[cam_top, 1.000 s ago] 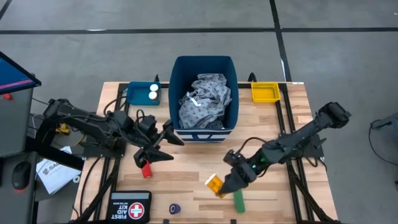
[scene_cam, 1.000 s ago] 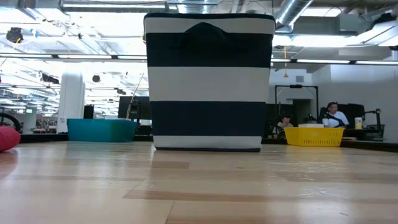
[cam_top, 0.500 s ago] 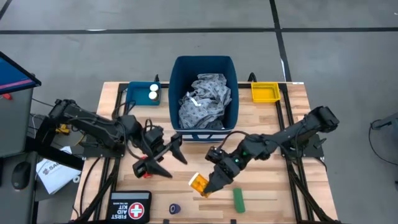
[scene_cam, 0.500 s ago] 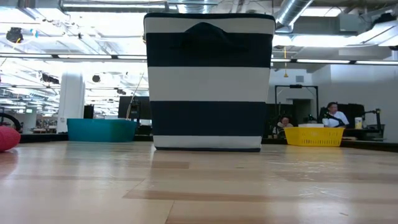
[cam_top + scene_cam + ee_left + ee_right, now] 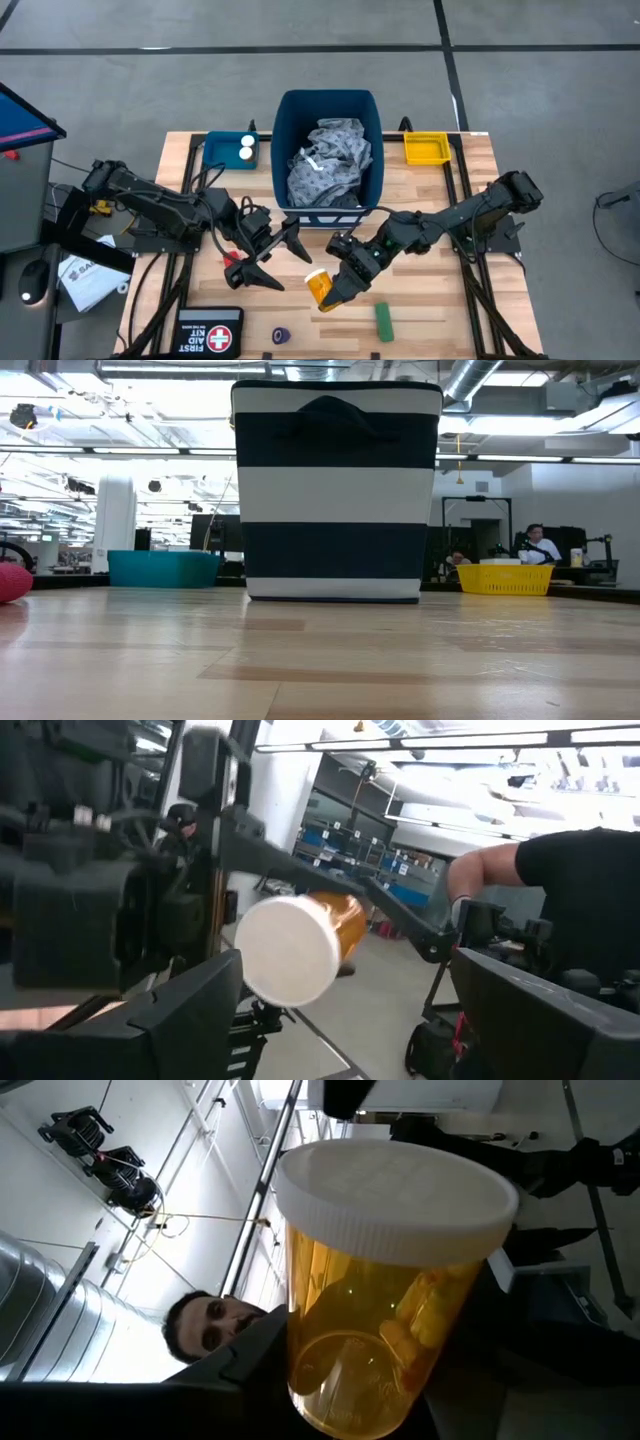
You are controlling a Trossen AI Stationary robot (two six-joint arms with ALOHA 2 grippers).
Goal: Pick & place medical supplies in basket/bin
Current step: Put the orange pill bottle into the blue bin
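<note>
My right gripper (image 5: 335,294) is shut on an orange bottle (image 5: 320,288) with a white cap, over the table's middle, in front of the tall dark blue bin (image 5: 283,150). The grey patterned gown (image 5: 330,160) lies in that bin. My left gripper (image 5: 279,260) is open and faces the bottle's cap (image 5: 290,950), with one finger on either side of it and apart from it. A red cylinder (image 5: 232,265) lies under the left arm. A green cylinder (image 5: 384,320) and a dark blue roll (image 5: 282,336) lie near the table's near edge. My right gripper pinches the orange bottle's lower body (image 5: 335,1380), near its base, between its two fingers (image 5: 250,1370). The fingers come from the table's right. The capped end (image 5: 395,1180) points away from the gripper, toward my left gripper, and the bottle is lifted clear of the table.
A teal tray (image 5: 214,152) holding two white bottles (image 5: 246,147) sits left of the bin, and a yellow tray (image 5: 426,147) sits right of it. A black FIRST AID KIT pouch (image 5: 210,332) lies at the near left corner. People (image 5: 540,545) show in the room beyond.
My right gripper has carried the orange bottle toward the table's left, away from the green cylinder. My left gripper has moved right and toward the near edge, over part of the red cylinder, and has turned to face the bottle. The red cylinder has stayed in place.
</note>
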